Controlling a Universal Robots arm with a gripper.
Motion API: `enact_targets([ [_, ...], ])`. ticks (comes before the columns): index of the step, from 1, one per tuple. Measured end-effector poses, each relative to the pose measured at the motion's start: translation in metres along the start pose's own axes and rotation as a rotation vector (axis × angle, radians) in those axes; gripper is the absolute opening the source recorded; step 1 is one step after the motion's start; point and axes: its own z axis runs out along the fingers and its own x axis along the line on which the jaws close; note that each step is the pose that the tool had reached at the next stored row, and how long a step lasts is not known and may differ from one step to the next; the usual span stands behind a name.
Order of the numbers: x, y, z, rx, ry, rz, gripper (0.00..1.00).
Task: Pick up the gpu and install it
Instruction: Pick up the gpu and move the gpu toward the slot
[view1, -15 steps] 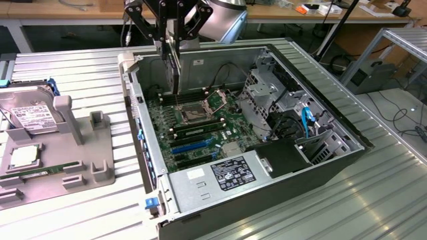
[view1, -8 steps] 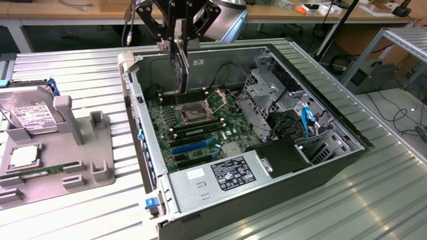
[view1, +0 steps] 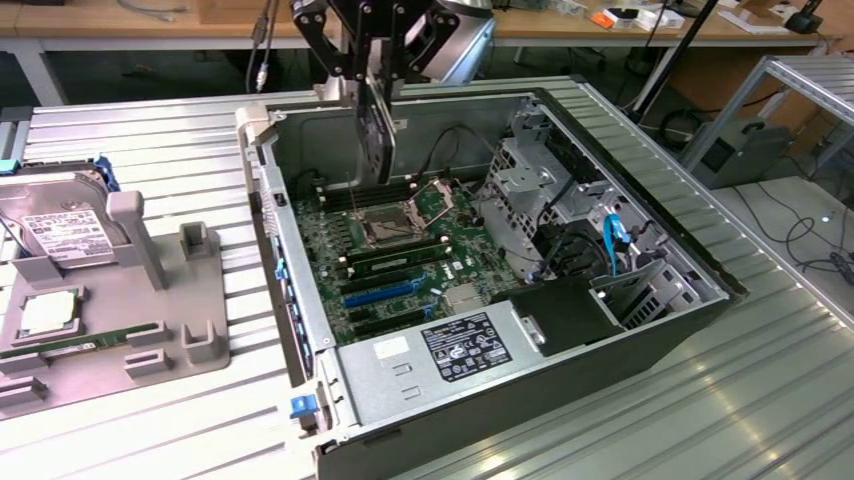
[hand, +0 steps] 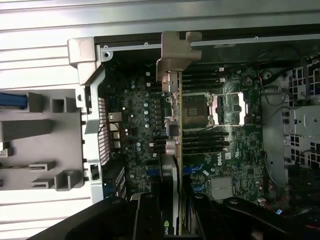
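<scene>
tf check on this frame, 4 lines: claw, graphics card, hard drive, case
1. The claw is clamped on the graphics card. True.
2. The card is seated in the motherboard. False: it hangs upright above the board, over the open case.
3. The hard drive is mounted inside the case. False: it sits in the grey holder at the exterior view's left of the case.
4. The case lies open with the motherboard exposed. True.
</scene>
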Motion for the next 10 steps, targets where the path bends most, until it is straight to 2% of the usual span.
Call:
enact_targets([
  [2, -0.0026, 0.0002, 0.0004, 0.003, -0.0003, 0.0, 0.27],
  [3, -0.0033, 0.0002, 0.0005, 0.0071, -0.0005, 0.0, 0.27],
  [5, -0.0053, 0.0004, 0.0008, 0.0224, -0.0017, -0.001, 0.27],
  [10, -0.0071, 0.0005, 0.0026, 0.025, -0.0019, -0.001, 0.27],
])
